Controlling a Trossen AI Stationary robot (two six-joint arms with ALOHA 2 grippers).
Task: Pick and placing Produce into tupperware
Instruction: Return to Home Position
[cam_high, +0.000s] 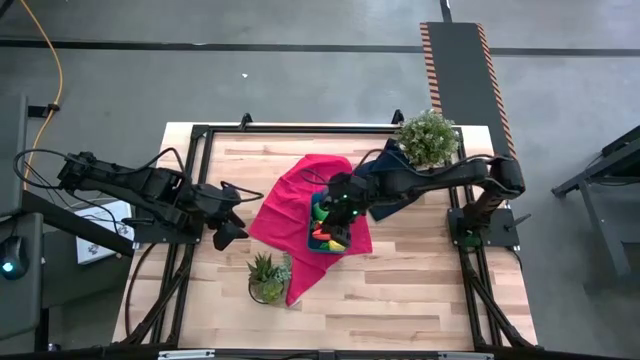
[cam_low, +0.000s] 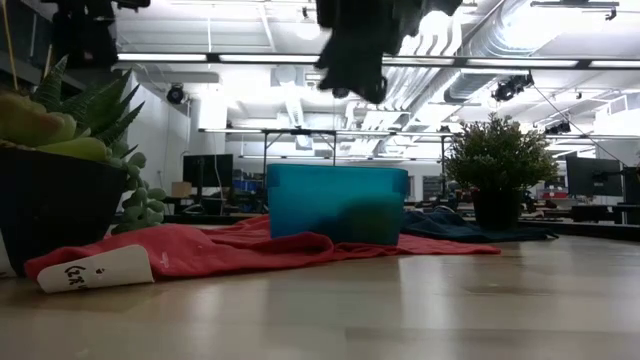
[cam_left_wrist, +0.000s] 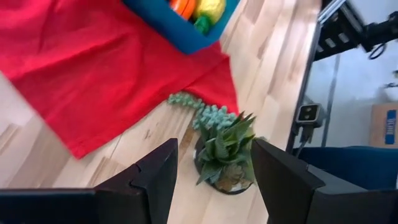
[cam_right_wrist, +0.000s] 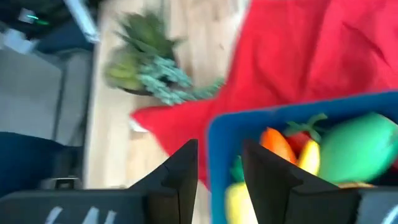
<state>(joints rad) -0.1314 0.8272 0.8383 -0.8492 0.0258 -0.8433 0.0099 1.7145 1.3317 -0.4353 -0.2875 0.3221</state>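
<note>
The teal-blue tupperware (cam_high: 322, 243) stands on a red cloth (cam_high: 290, 210) at the table's middle. It also shows in the low view (cam_low: 335, 200). In it lie several produce pieces: an orange one (cam_right_wrist: 277, 146), a yellow one (cam_right_wrist: 308, 157), a large green one (cam_right_wrist: 357, 146) and another yellow one (cam_right_wrist: 238, 200). My right gripper (cam_right_wrist: 221, 171) is open and empty, above the tub; the low view shows it (cam_low: 350, 55) well above the tub. My left gripper (cam_left_wrist: 214, 177) is open and empty at the table's left, short of the cloth.
A potted succulent (cam_high: 267, 278) stands near the front by the cloth's near corner, with a white label (cam_low: 95, 270) beside it. A leafy potted plant (cam_high: 427, 138) stands at the far right on a dark navy cloth (cam_high: 385, 160). Bare wood lies at the front right.
</note>
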